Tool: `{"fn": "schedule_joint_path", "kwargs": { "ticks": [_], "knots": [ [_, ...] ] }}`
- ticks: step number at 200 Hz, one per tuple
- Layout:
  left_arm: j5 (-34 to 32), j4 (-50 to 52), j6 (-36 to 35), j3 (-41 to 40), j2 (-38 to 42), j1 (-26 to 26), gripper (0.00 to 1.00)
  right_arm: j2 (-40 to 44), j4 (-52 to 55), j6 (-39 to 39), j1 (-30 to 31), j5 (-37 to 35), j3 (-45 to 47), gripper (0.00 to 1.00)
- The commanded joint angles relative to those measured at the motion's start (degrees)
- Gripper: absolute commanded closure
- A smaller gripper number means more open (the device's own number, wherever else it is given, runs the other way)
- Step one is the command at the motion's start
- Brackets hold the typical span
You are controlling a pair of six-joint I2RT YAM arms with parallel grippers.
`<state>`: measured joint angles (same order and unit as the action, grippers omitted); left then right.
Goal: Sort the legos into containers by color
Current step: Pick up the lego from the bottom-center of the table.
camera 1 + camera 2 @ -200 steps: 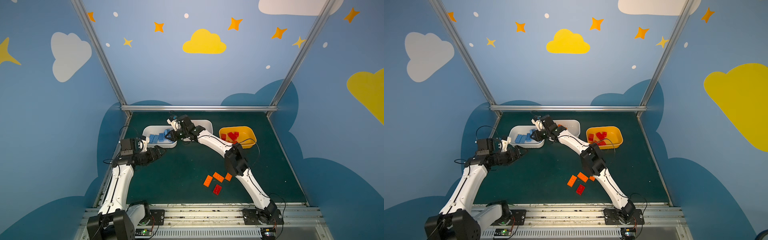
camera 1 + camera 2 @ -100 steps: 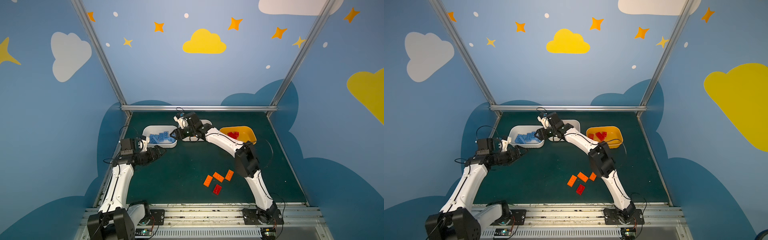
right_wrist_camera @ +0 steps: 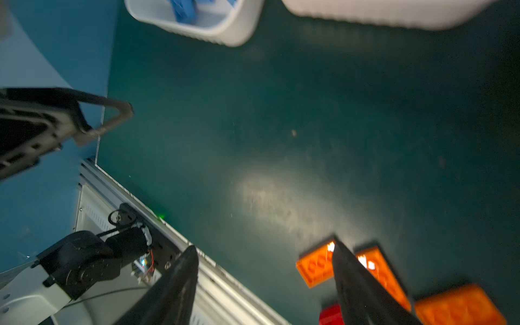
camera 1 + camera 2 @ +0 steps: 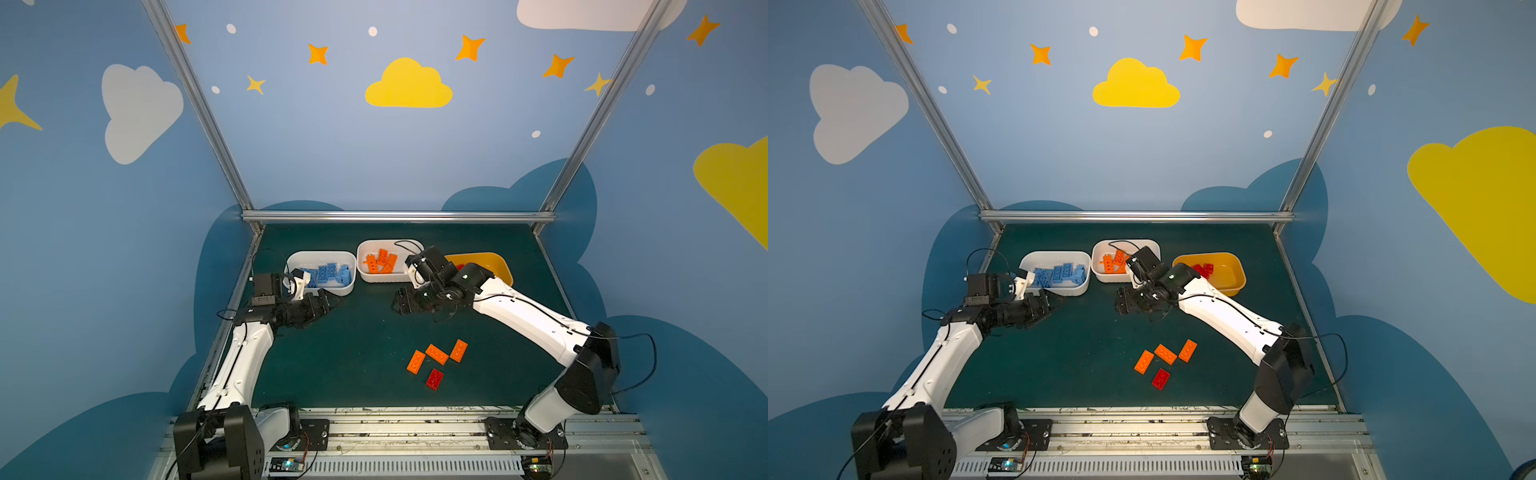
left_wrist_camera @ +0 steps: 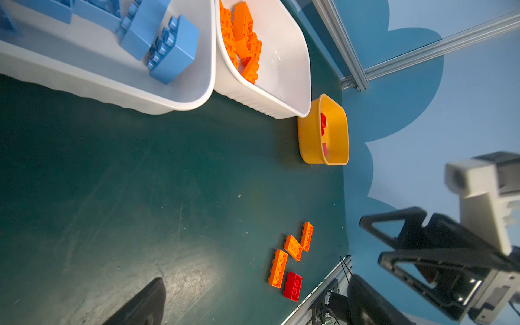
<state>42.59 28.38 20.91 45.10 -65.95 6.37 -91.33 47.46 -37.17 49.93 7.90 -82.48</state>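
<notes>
Jaws of the right gripper (image 3: pixel 263 244) stand apart with nothing between them. One finger (image 3: pixel 351 281) overlaps the loose bricks in the blurred right wrist view, but no contact can be made out. Jaws of the left gripper (image 4: pixel 322 305) are spread wide and also empty; both fingers show in its own wrist view. Four bricks lie unsorted, close together near the front of the green mat (image 4: pixel 353 353): three loose orange bricks (image 4: pixel 436 354) and, just beside them on the near side, one loose red brick (image 4: pixel 434 378). At the back stands a row of three tubs: a white tub (image 4: pixel 340 291) with the blue bricks (image 4: pixel 330 274), a middle white tub (image 4: pixel 380 279) with the sorted orange bricks (image 4: pixel 380 262), and a yellow tub (image 4: pixel 498 268) with the sorted red bricks (image 4: pixel 1204 269), partly hidden by the right arm. The right gripper hangs between the middle white tub and the loose group; the left sits just in front of the blue one. Judgement: sorting is nearly complete — no blue is left on the mat — and the step in hand is the reach for another loose brick. The next move calls for bringing the open right jaws down over a single brick, clear of neighbours that lie close enough to be knocked.
</notes>
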Motion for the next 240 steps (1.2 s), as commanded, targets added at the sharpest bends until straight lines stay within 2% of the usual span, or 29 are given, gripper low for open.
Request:
{"fn": "schedule_joint_path", "kwargs": {
  "ticks": [1, 17, 41, 75, 95, 137, 198, 240],
  "knots": [
    [0.57, -1.98, 0.88, 0.13, -0.49, -1.39, 0.01, 1.79, 12.37, -19.2, 2.13, -3.46, 1.79, 0.25],
    [0.74, -2.72, 1.46, 0.1, -0.4, -2.43, 0.01, 0.56, 16.33, -26.91, 3.2, -2.36, 1.88, 0.25],
    [0.81, -3.73, 2.24, -0.26, -0.21, -3.76, 0.01, -2.88, 18.84, -33.87, 4.51, -2.02, 1.68, 0.25],
    [0.74, -4.12, 2.56, -0.54, 0.86, -5.08, 0.01, -4.4, 7.26, -39.82, 5.64, 1.98, 7.21, 0.27],
    [0.65, -4.01, 2.58, -1.16, 2.22, -5.27, 0.0, -8.02, 6.71, -41.99, 6.36, 3.11, 7.61, 0.27],
    [0.89, -4.2, 2.85, -3.31, 4.4, -5.27, 0.0, -12.71, 2.82, -42.77, 6.93, 3.82, 8.41, 0.28],
    [0.83, -4.29, 2.96, -4.8, 6.21, -5.25, 0.01, -14.14, 2.82, -45.35, 5.88, 4.93, 11.59, 0.36],
    [1.0, -5.16, 3.26, -4.92, 5.5, -5.27, 0.01, -15.05, 0.81, -43.85, 4.3, 4.19, 12.29, 0.43]
  ]
}}
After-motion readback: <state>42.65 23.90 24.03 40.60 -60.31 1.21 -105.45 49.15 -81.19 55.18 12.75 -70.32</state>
